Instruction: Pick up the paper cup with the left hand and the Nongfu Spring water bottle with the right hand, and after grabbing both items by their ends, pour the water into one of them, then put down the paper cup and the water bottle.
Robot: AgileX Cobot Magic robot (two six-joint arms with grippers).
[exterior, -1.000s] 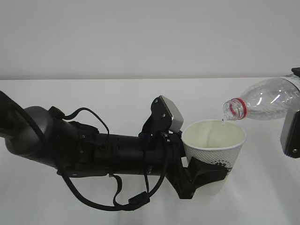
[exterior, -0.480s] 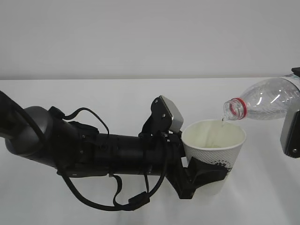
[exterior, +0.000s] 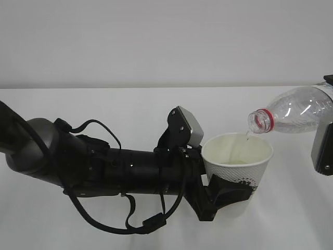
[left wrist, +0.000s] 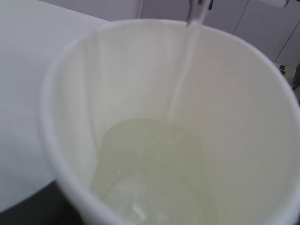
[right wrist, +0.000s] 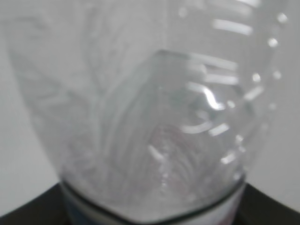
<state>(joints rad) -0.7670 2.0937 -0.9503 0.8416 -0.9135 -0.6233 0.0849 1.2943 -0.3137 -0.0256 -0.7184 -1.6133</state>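
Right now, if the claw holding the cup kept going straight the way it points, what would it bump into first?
Probably the other arm's claw at the right edge. The left claw points rightward with the paper cup; the bottle sits higher. Depth is unclear, so it might pass.

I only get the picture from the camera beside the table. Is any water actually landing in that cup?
Observer: Yes. Looking down into the paper cup, a thin stream of water runs down its far inner wall.
Operator: Has much collected?
Observer: Only a shallow pool over the bottom.
Operator: Is the bottle nearly empty?
Observer: The camera behind the bottle shows mostly clear, ribbed plastic; it is too blurred to tell how much water is left.
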